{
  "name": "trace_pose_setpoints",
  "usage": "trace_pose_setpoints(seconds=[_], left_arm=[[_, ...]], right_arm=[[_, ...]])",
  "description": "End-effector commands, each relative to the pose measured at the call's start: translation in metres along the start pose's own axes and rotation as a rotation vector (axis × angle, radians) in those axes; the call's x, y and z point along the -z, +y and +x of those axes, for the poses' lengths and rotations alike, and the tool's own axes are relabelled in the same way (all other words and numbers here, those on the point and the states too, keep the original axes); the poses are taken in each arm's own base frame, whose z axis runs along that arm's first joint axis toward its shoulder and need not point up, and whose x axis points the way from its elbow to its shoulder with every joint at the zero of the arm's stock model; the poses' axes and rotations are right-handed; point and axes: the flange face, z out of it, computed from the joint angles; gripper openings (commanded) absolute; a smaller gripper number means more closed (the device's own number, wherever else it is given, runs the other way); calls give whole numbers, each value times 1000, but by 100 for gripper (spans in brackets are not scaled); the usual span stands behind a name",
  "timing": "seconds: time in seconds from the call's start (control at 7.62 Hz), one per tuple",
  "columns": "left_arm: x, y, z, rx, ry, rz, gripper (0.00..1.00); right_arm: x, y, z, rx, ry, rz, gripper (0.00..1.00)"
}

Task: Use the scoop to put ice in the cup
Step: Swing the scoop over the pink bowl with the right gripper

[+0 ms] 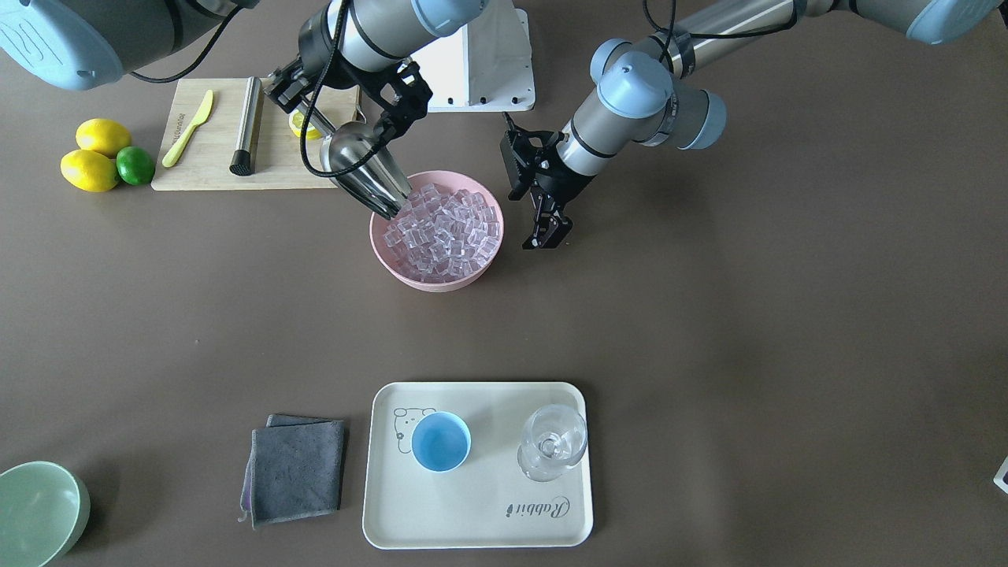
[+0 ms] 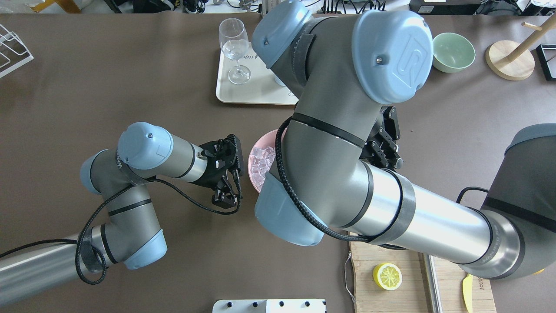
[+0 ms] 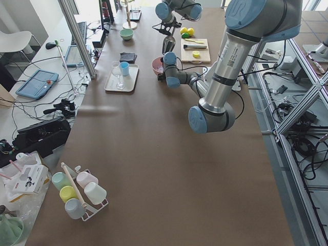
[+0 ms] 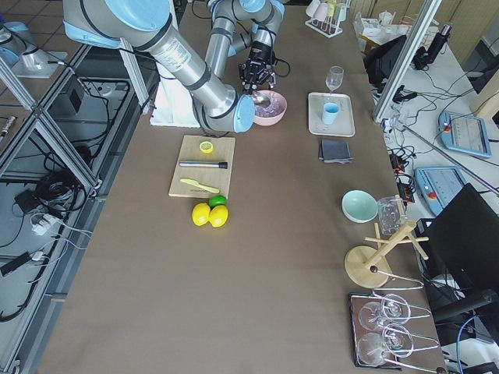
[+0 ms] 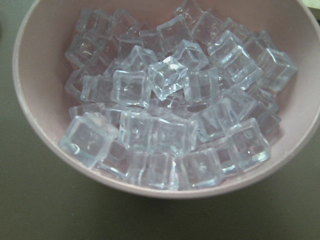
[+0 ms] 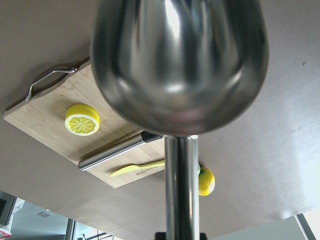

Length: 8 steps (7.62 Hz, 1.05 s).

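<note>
My right gripper (image 1: 291, 98) is shut on the thin rod handle of the steel scoop (image 1: 358, 161). The scoop tilts down, its front lip above the rim of a pink bowl (image 1: 429, 282). The right wrist view shows the underside of the scoop (image 6: 180, 60). The left wrist view shows the ice cubes (image 5: 170, 115) piled in the bowl (image 5: 30, 115). My left gripper (image 1: 547, 234) hangs beside the bowl, not touching it, empty, its fingers wide open. The light-blue cup (image 1: 441, 441) stands empty on a cream tray (image 1: 472, 504).
A clear stemmed glass (image 1: 551, 441) stands on the tray beside the cup. A folded grey cloth (image 1: 295, 468) and a pale green bowl (image 1: 35, 512) lie nearby. A cutting board (image 1: 205, 169) holds a steel cylinder (image 1: 246, 126), a yellow knife (image 1: 189, 126) and a lemon half; lemons and a lime (image 1: 135, 166) sit beside it.
</note>
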Motion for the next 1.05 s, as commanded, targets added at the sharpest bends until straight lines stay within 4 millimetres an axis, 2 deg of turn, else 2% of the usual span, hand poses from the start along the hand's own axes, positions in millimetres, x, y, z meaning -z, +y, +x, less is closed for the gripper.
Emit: trace_pose_setpoints(seconds=[0.0,0.26,0.92], left_arm=[[-1,-1,1,-1,1,0,99],[-1,0,1,0,1,-1,99],[-7,-11,11,18,-43,13,99]], right_arm=[[12,-30,4,29,22,-109,0],[24,-39,3,28,23,-124,0],[6,-64,-12,67,84,-202,0]])
